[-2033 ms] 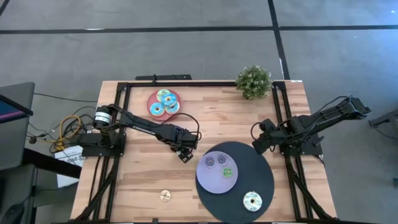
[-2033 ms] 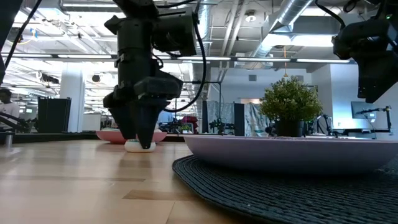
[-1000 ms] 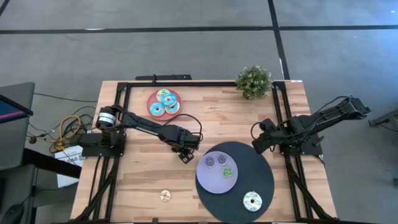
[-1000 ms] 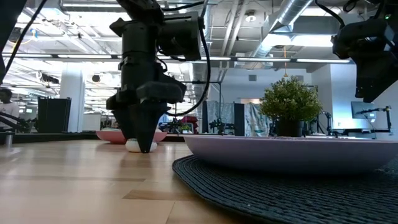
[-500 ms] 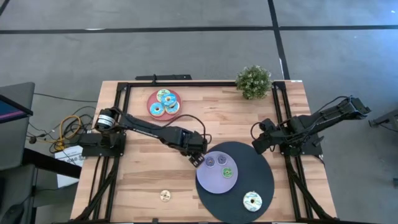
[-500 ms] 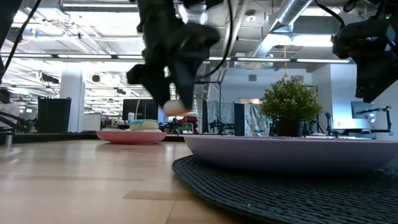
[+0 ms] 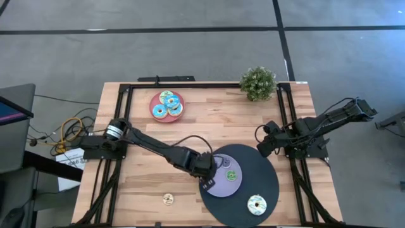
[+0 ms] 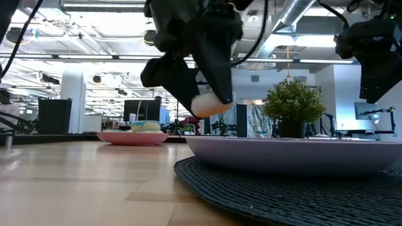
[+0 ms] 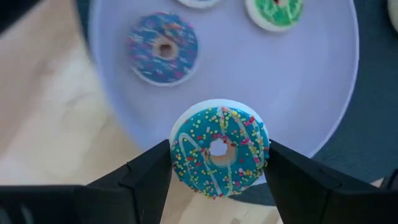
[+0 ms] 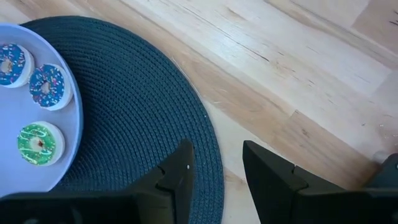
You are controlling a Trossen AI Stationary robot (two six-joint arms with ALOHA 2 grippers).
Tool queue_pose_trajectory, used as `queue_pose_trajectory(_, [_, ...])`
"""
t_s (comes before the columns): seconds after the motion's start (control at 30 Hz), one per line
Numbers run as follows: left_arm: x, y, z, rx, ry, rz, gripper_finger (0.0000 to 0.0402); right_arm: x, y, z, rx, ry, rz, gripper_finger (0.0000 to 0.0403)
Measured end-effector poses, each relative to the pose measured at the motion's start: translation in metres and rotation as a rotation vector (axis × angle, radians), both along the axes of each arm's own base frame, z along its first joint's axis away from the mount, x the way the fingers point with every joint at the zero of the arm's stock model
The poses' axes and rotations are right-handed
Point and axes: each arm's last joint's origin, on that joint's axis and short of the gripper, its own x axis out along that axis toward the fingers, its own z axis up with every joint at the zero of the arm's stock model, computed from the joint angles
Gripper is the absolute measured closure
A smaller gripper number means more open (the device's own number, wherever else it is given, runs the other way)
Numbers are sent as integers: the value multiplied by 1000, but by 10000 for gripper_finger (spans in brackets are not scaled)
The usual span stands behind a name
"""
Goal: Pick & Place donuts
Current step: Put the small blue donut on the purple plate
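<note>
Two arms reach over a pale wood-plank table (image 7: 145,136) at mid-frame in the high view. Left end effector (image 7: 205,177) hovers at the left rim of the lavender plate (image 7: 218,185), which lies on a dark round mat (image 7: 269,174) at lower right. Right end effector (image 7: 261,144) waits at the mat's upper right edge. Four donuts sit on the pink plate (image 7: 154,104) at upper centre, one tan donut (image 7: 168,199) lies at lower left, a white one (image 7: 256,204) on the mat's lower part. A plant (image 7: 257,82) stands at the upper right corner. Grey floor surrounds the table. No writing is legible.

Low view: the left end effector pinches a donut (image 8: 210,103) above the lavender plate's left edge; a workshop with ceiling ducts and lights lies behind.

Left wrist view: the teal sprinkled donut (image 9: 219,151) is clamped between both fingers (image 9: 146,177), over the plate's edge; a blue donut (image 9: 163,48) and a green one (image 9: 275,10) lie on the plate.

Right wrist view: the fingers (image 10: 177,177) stand apart, holding nothing, over mat and wood.
</note>
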Motion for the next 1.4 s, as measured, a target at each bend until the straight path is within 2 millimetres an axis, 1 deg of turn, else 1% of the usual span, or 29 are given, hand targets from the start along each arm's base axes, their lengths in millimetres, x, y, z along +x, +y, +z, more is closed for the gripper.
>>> queue_pose_trajectory(0.13, [5, -5, -5, 9, 30, -17, 169, 1, 0, 0, 4, -7, -5, 274])
queue_pose_trajectory(0.37, [3, -3, -7, 63, 49, -12, 169, 3, 1, 1, 21, -33, -30, 274])
queue_pose_trajectory(0.7, [3, -3, -7, 70, 55, -67, 169, 5, 1, 1, 33, -55, -44, 274])
queue_pose_trajectory(0.87, [3, -3, -7, 63, 52, -68, 169, 5, 1, 2, 36, -56, -54, 274])
queue_pose_trajectory(1.03, [5, -5, -6, 45, 33, -49, 169, 5, 2, 2, 38, -64, -39, 274])
queue_pose_trajectory(1.17, [6, -9, -4, 8, 2, 12, 170, 7, 3, 2, 34, -76, -2, 274])
queue_pose_trajectory(1.4, [7, -16, -3, -27, -26, 106, 196, 7, 3, 2, 17, -60, 96, 274])
